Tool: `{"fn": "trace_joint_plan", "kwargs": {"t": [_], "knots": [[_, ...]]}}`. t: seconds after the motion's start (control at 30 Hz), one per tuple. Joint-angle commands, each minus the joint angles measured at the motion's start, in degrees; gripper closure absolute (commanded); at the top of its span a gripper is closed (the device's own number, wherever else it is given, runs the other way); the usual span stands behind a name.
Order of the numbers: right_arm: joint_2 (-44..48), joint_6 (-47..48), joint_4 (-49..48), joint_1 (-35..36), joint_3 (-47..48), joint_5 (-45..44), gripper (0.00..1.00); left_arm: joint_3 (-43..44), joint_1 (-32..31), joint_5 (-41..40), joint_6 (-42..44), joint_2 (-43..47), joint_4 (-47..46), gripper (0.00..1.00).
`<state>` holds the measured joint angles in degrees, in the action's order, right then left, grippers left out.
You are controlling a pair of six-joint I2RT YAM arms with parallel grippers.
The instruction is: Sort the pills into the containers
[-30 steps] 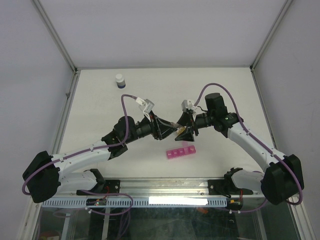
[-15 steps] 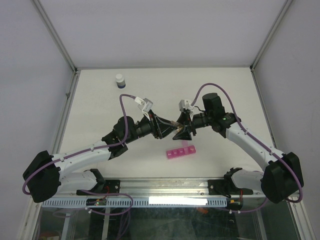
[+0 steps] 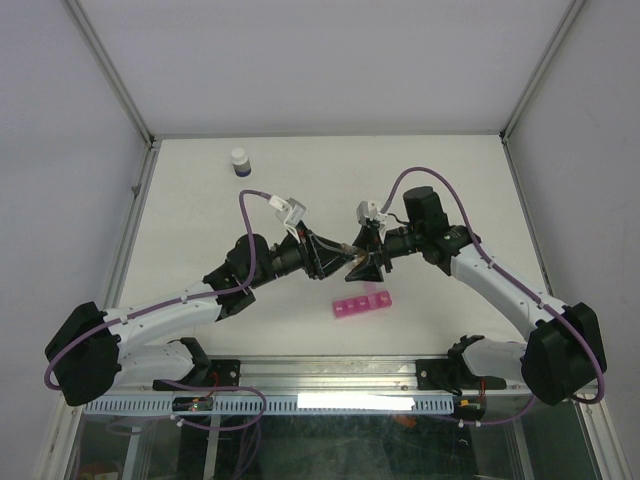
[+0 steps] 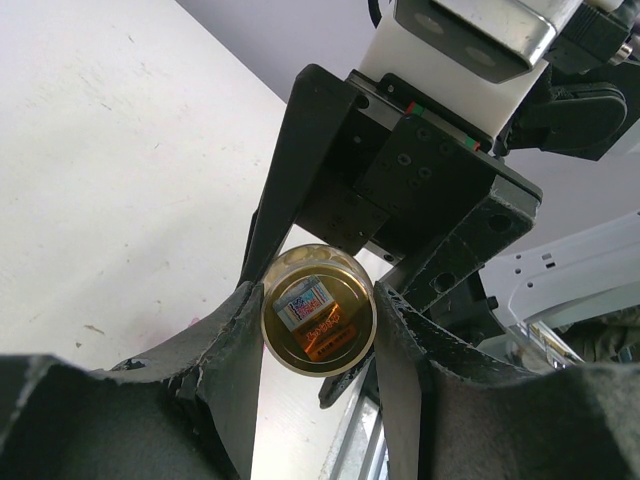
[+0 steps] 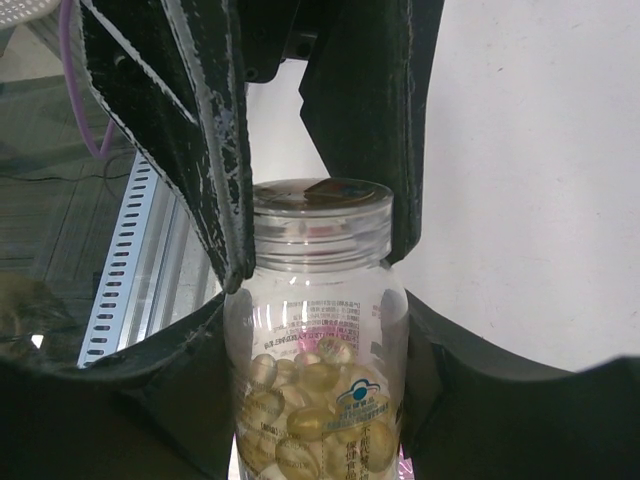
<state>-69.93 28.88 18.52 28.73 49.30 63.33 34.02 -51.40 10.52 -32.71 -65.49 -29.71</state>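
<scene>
My right gripper (image 5: 318,420) is clamped on the bottle (image 5: 315,300) and my left gripper (image 4: 318,330) on its cap (image 5: 320,215). The pill box (image 3: 363,303) lies on the table (image 3: 450,170) just base-ward of both (long axis left-right), nearer the right, I judge.

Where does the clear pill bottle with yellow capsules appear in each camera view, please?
Top external: the pill bottle sits at centre, where the two arms meet.
Left wrist: lower centre, seen end-on as a circle.
Right wrist: lower centre, cap pointing up.
Shared landmark: the white table, visible in all three.
</scene>
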Motion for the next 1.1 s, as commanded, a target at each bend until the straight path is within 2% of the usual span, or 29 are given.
{"fn": "trace_joint_plan", "kwargs": {"t": [0.0,0.57,0.87,1.07], "knots": [[0.5,0.6,0.4,-0.2,2.4,1.0,0.55,-0.2,-0.4,-0.7,-0.1,2.4,-4.7,1.00],[2.2,-3.5,-3.1,-1.6,1.2,2.4,0.35,-1.1,-0.4,-2.1,-0.8,3.4,-6.1,1.00],[1.9,-4.8,-4.5,-1.6,0.8,3.8,0.35,-1.0,-0.4,-1.6,-1.2,2.7,-7.2,1.00],[1.7,-5.2,-5.1,-1.3,0.6,3.9,0.39,-0.9,-0.4,-1.5,-1.3,2.6,-7.5,1.00]]}}
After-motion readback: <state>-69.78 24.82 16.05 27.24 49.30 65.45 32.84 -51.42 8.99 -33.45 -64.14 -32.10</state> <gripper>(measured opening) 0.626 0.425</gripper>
